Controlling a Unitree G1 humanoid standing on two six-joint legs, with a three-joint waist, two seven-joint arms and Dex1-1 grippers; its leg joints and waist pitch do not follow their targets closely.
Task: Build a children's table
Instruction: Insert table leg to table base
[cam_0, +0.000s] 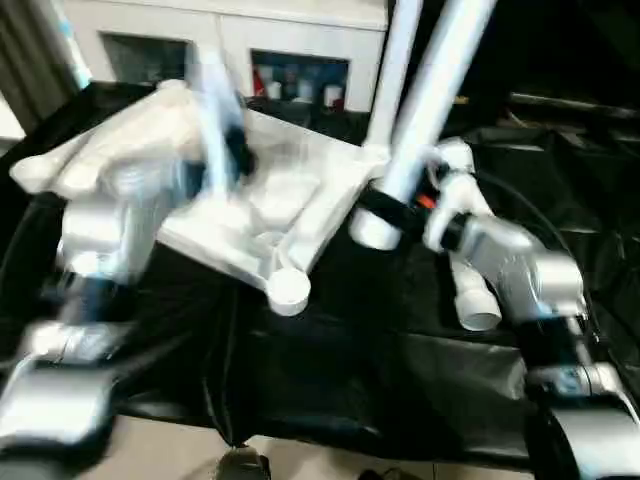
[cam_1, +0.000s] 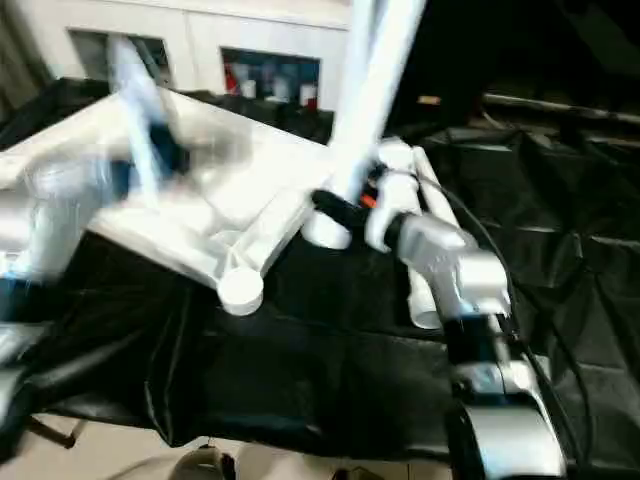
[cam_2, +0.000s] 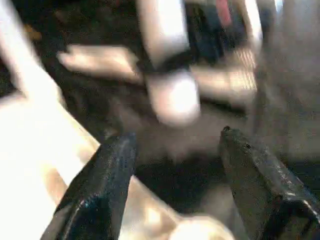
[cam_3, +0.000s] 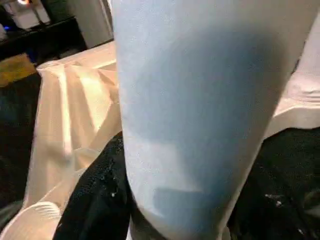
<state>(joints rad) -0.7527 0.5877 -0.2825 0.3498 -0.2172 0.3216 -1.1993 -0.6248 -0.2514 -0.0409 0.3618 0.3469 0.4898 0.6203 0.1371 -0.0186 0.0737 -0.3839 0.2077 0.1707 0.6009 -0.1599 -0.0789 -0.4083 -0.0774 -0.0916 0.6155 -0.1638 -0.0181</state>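
Right gripper (cam_0: 385, 212) clamped on upright tube leg (cam_0: 430, 100) beside upturned tabletop (cam_0: 290, 200); left gripper (cam_2: 175, 165) spread apart, empty; spare leg (cam_0: 470, 290) on black cloth (cam_0: 380, 370).

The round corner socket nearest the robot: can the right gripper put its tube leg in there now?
Probably yes: the right gripper holds the tube leg upright beside the tabletop, and the corner socket looks uncovered.

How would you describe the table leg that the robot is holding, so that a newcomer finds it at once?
Start at the big white table top lying underside up on the black cloth. Off its corner on the robot's right, the right gripper clamps one white tube leg that stands tilted upward. The spare leg nearby lies flat on the cloth.
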